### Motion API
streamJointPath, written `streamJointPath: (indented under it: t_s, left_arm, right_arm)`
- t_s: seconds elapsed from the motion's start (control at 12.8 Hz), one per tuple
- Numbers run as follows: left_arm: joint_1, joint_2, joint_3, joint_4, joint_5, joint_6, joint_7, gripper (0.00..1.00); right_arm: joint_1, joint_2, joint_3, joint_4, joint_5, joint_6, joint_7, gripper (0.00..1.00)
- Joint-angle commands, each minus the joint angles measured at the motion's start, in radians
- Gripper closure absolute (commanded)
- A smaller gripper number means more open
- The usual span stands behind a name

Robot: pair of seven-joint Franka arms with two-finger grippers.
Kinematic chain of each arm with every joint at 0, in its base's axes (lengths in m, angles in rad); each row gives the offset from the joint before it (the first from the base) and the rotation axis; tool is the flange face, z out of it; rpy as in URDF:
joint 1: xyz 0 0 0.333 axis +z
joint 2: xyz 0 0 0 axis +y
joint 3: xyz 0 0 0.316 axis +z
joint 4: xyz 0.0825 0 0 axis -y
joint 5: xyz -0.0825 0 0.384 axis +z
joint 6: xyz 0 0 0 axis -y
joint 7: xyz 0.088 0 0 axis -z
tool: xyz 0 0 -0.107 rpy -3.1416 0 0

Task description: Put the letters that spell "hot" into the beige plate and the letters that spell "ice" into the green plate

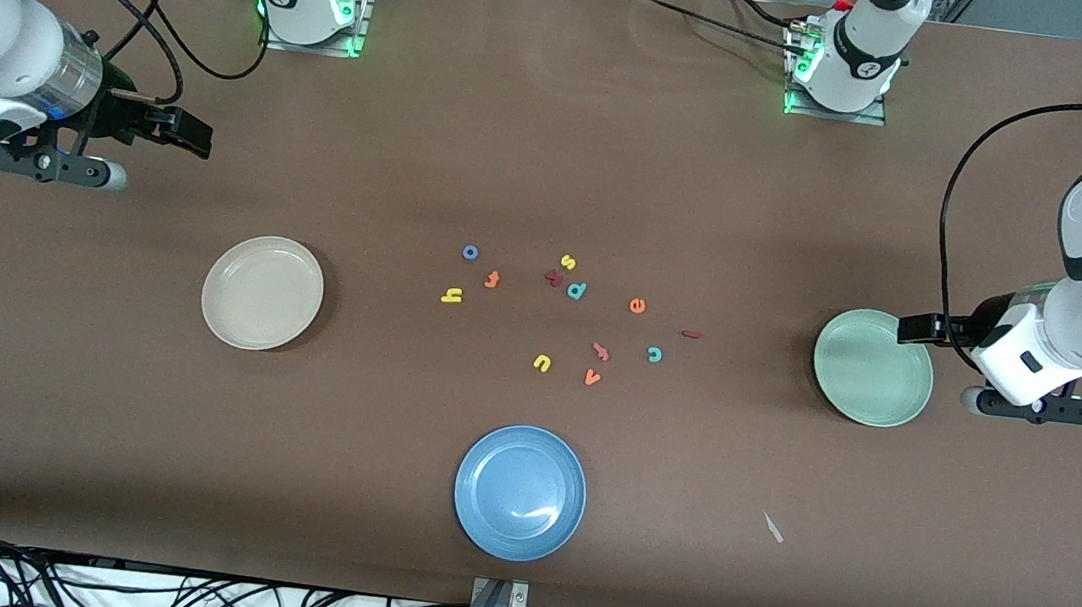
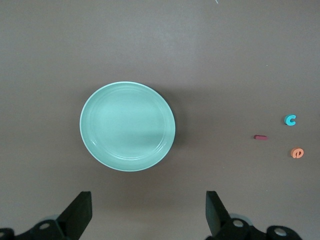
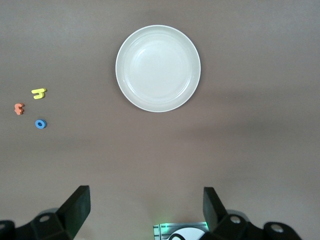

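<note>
Front view: dark red bar-shaped "i" (image 1: 692, 334) lies flat mid-counter, long axis toward the pale green round plate (image 1: 869, 410); cream-beige round plate (image 1: 262, 292) bare. Left hand (image 1: 910, 327) and right hand (image 1: 182, 131) hover wide open, empty.

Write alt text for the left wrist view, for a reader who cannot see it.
An empty green plate sits on a brown table, seen from above with the open left gripper hanging above the bare tabletop beside it, holding nothing. Off to one side lie three small letters, apart from each other: a teal "c", a dark red "i" and an orange "e".
</note>
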Motion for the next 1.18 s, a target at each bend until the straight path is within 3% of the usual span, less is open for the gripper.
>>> streamJointPath:
  t_s: [0.0, 0.55, 0.78, 1.1]
  left_arm:
    - [-0.006, 0.004, 0.004, -0.001, -0.017, 0.014, 0.012, 0.00]
    - [-0.020, 0.047, -0.015, -0.007, -0.031, 0.014, -0.055, 0.00]
    - [-0.029, 0.092, -0.056, -0.006, -0.077, 0.058, -0.236, 0.00]
    - [-0.105, 0.131, -0.061, -0.007, -0.083, 0.110, -0.559, 0.00]
  right_arm:
    - [-0.005, 0.013, 0.006, 0.022, 0.016, -0.009, 0.009, 0.00]
    - [-0.002, 0.015, 0.006, 0.024, 0.016, -0.004, 0.012, 0.00]
    - [-0.002, 0.016, 0.006, 0.022, 0.016, -0.001, 0.014, 0.00]
    - [-0.002, 0.015, 0.004, 0.022, 0.016, -0.004, 0.011, 0.00]
